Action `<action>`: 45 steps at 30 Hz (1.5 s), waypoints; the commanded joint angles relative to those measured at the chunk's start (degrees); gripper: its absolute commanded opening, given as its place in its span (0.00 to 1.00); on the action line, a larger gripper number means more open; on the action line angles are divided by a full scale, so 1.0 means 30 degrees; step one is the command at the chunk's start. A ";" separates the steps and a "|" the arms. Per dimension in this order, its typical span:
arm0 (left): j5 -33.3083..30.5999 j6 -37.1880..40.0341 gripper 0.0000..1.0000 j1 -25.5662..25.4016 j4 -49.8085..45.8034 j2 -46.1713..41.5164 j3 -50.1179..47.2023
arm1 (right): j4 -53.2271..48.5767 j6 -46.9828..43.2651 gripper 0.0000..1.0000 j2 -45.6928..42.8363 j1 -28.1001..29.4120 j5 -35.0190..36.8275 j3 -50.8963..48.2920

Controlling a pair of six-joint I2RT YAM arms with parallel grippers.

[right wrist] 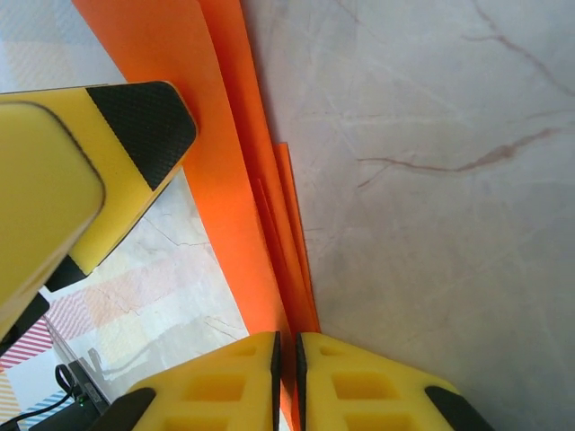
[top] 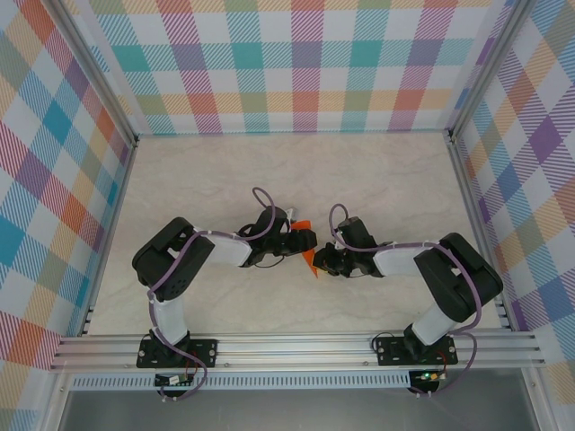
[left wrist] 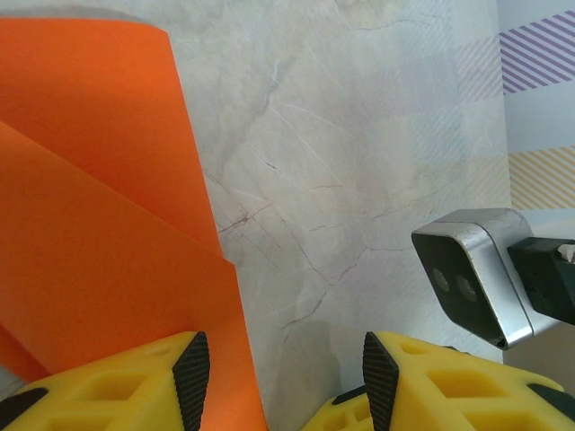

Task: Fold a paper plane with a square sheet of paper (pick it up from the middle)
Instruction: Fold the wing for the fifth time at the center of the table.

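The square sheet of paper (top: 306, 257) is bright orange, creased into several layers, and resting on the table between both arms. My right gripper (right wrist: 287, 359) is shut on the sheet's (right wrist: 229, 171) layered edge, which runs up and away from its jaws. My left gripper (left wrist: 278, 377) stands open; the paper (left wrist: 90, 224) lies against its left pad (left wrist: 191, 377) and reaches partly into the gap. From above, the left gripper (top: 299, 241) and right gripper (top: 317, 262) meet at mid-table. Whether the folds have the shape of the paper plane, I cannot tell.
The pale marbled tabletop (top: 287, 171) is fenced by checked walls (top: 305, 63) at the back and sides. The right arm's wrist camera (left wrist: 472, 278) sits close to my left gripper's right finger. The left gripper's finger (right wrist: 135, 117) shows beside the paper in the right wrist view.
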 commanded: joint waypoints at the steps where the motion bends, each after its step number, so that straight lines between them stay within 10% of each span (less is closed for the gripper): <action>1: 0.0276 0.0543 0.51 0.0122 -0.0732 0.0449 0.0420 | -0.0492 -0.0026 0.11 0.0320 -0.0033 0.0310 -0.0167; 24: 0.0364 0.0652 0.50 0.0109 -0.2257 0.1093 0.1090 | -0.0785 -0.0250 0.16 -0.2830 -0.0033 0.0027 -0.0370; 45: 0.0508 0.0764 0.49 0.0110 -0.2524 0.1269 0.1305 | -0.1365 -0.0572 0.09 0.0675 -0.0047 -0.0767 0.1095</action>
